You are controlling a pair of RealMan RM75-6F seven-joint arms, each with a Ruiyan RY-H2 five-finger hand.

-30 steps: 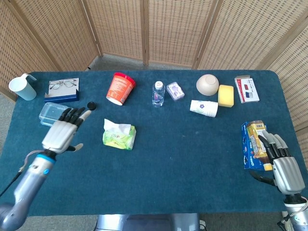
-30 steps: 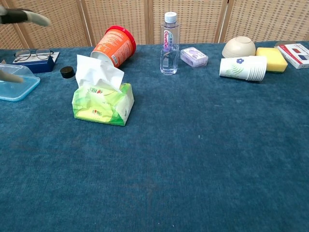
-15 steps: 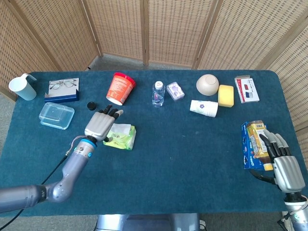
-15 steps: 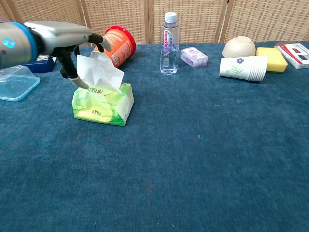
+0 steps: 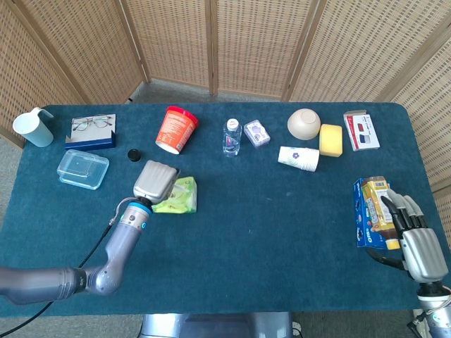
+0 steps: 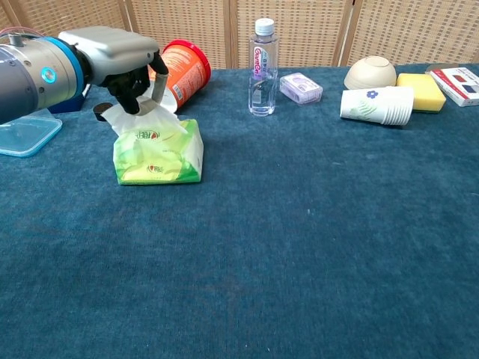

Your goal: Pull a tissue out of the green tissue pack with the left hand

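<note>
The green tissue pack [image 6: 158,152] lies on the blue table, left of centre; in the head view the green tissue pack [image 5: 180,199] pokes out from under my left hand [image 5: 156,180]. My left hand [image 6: 127,63] is right over the pack with its fingers curled down around the white tissue [image 6: 133,117] sticking up from the top. The tissue is pinched between the fingers. My right hand [image 5: 416,241] hovers above the table's right edge beside a blue snack box [image 5: 370,212], fingers spread, holding nothing.
Behind the pack lie a tipped red cup [image 6: 178,69], a water bottle [image 6: 261,69], a small black cap [image 5: 133,155] and a clear plastic box [image 5: 83,169]. Further right are a paper cup [image 6: 376,104], a bowl [image 6: 370,72] and a yellow sponge [image 6: 421,90].
My left hand swung in from the left, came over the pack and closed its fingers on the tissue. The pack has turned slightly. The right hand has stayed still.
</note>
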